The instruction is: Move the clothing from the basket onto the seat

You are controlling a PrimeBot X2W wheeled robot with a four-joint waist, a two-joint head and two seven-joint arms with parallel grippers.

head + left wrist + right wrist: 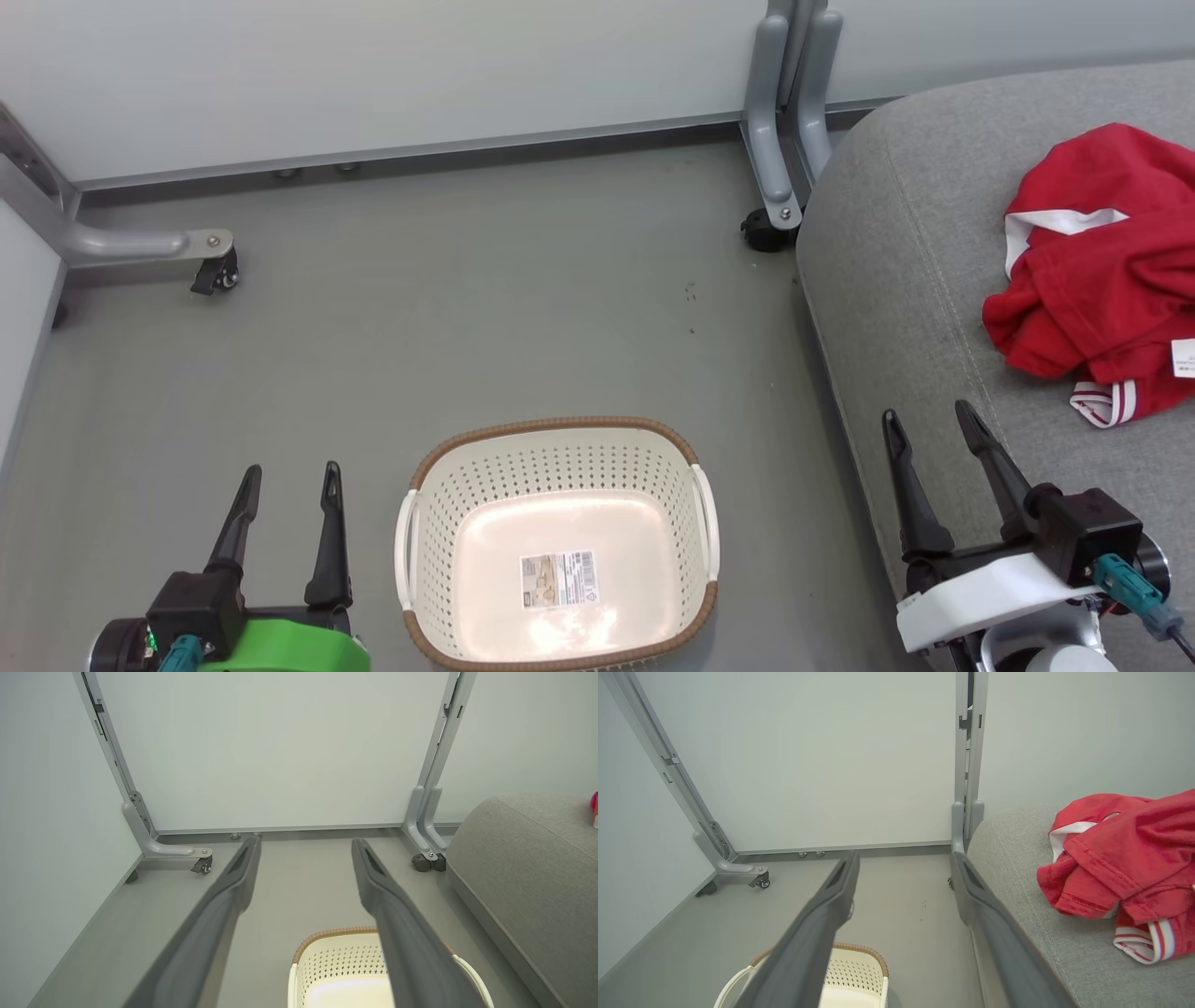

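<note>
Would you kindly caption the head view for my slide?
Empty laundry basket; red clothing on the grey seat; left gripper and right gripper open.

The clothing (1102, 261) runs off the head view's right edge, its white tag (1184, 357) cut through and unreadable; I can't tell one garment from the next. The seat (915, 280) carries on past the right and bottom edges. The basket (560, 457) has a sticker (558, 579) with print too small to read. In the left wrist view the bottom edge cuts the basket off, and a finger of the left gripper (306, 842) hides its right side.
</note>
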